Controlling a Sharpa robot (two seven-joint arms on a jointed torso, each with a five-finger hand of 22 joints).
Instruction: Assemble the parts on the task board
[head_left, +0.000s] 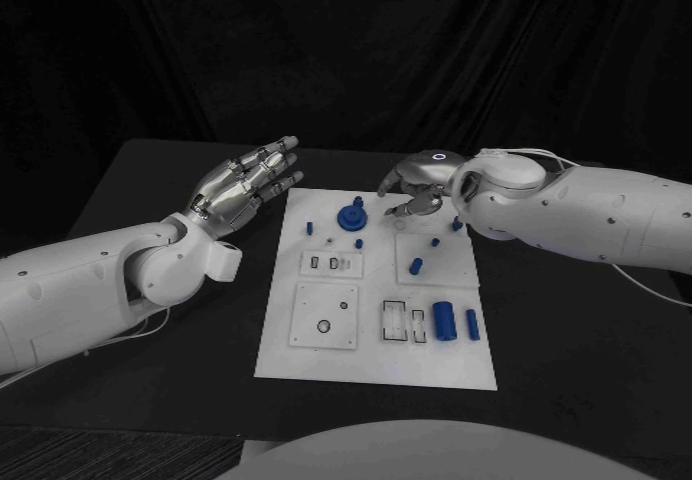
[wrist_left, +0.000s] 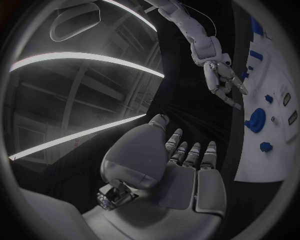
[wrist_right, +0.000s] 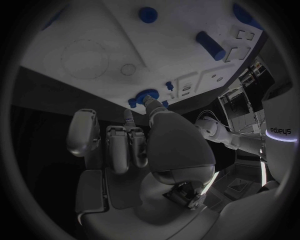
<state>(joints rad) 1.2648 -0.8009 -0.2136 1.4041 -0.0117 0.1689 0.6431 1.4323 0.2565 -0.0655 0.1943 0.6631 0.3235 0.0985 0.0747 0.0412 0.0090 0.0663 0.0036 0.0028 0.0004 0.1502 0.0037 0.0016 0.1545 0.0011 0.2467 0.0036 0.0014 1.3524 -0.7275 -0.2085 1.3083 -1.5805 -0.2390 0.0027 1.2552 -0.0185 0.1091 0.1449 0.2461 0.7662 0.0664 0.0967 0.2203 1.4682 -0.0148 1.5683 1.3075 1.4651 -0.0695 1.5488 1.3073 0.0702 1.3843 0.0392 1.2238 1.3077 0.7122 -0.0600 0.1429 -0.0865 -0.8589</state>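
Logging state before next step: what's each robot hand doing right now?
Left robot hand: open, fingers apart, holding nothing, beside the task board.
Right robot hand: fingers curled over the board's far edge; grasp cannot be told.

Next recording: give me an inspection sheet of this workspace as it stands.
Surface: black table, bare around the board.
Job's things: white task board; blue round part at its far end; blue cylinder and small blue pieces lying on it.
Clutter: nothing seen.
Hands: left hand beside the board, fingers apart, holding nothing; right hand over the far end, fingers curled, contents unclear.
Cables: white cable along the right arm.
Surroundings: dark backdrop.
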